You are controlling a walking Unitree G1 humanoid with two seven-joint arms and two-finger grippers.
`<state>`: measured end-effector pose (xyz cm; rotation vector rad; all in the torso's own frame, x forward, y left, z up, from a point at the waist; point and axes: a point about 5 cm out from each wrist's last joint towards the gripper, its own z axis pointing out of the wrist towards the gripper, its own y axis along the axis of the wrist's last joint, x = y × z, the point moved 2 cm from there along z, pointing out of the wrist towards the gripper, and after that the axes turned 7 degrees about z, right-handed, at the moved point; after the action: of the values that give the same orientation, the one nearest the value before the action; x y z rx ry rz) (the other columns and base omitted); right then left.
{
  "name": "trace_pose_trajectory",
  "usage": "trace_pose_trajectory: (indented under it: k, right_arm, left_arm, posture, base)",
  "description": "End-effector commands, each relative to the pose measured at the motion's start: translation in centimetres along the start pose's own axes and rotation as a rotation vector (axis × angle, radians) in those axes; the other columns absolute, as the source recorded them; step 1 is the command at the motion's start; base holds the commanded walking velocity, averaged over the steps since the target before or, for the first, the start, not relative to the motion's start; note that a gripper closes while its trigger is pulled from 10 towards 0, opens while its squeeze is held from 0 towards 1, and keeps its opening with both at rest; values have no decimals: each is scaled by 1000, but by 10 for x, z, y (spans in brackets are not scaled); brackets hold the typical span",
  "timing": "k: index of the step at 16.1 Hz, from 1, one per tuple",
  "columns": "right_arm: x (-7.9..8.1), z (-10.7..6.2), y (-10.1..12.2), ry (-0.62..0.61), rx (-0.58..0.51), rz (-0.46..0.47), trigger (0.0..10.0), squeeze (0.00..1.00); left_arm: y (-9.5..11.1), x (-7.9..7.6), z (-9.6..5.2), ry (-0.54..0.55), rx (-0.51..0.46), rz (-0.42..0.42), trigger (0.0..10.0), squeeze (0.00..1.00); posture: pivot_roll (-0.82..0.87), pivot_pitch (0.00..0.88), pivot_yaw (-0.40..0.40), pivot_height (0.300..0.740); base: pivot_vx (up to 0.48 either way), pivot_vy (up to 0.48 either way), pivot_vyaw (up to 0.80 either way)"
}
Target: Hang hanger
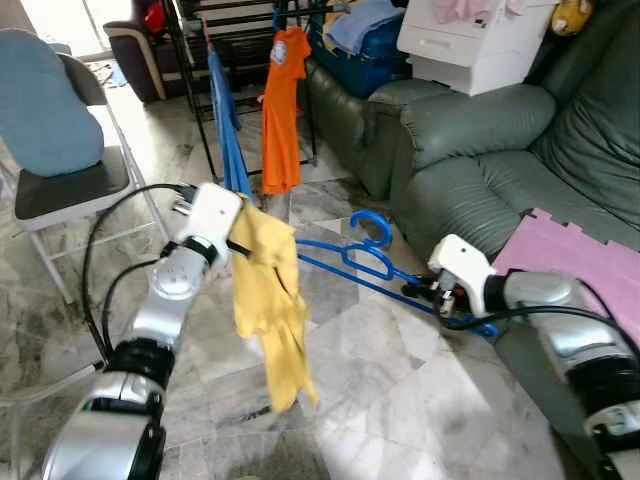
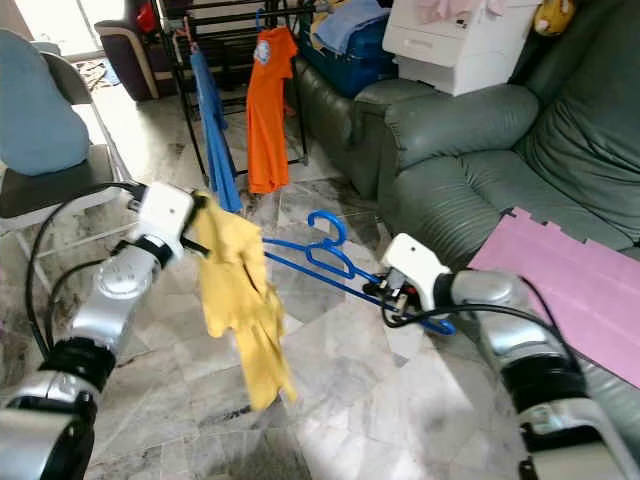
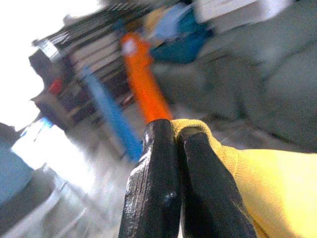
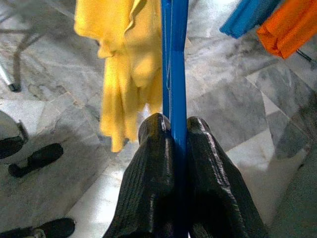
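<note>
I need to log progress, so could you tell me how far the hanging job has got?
Done: left claw grips the yellow cloth garment, right claw the blue plastic hanger. In hand: bringing them together. Left: hanging it on the black metal rack.

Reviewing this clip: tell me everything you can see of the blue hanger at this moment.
The blue hanger looks like glossy plastic, with a curled hook pointing toward the sofa and thin bars. It is held in the air above the marble floor, tilted and roughly level rather than hanging. The right gripper is shut on one end of it, fingers pinching the bar from both sides. The other end reaches to the yellow shirt, which the left gripper holds; whether it is inside the shirt cannot be told.
</note>
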<state>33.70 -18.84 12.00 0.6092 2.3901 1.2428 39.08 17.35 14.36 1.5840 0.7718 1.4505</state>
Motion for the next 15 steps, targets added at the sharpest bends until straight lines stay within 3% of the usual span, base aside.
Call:
trace_pose_trajectory:
  k: [1, 3, 9, 15]
  right_arm:
    - [2, -10, 7, 55, -1, -33, 10000, 0]
    - [4, -17, 5, 97, 30, -46, 10000, 0]
    - [19, -5, 4, 167, 19, -25, 10000, 0]
    - [-4, 13, 10, -65, -57, 17, 10000, 0]
  left_arm:
    - [1, 15, 3, 88, 32, -46, 10000, 0]
    - [-7, 26, 2, 169, 83, -56, 10000, 0]
    - [2, 24, 4, 155, 45, -102, 10000, 0]
    - [23, 20, 2, 94, -62, -158, 10000, 0]
  posture:
    - [-93, 0, 32, 740]
    - [-99, 0, 36, 740]
    - [-87, 0, 34, 740]
    - [-84, 0, 32, 740]
  base:
    - [0, 0, 0]
    - [0, 0, 0]
    - [0, 0, 0]
    - [0, 0, 0]
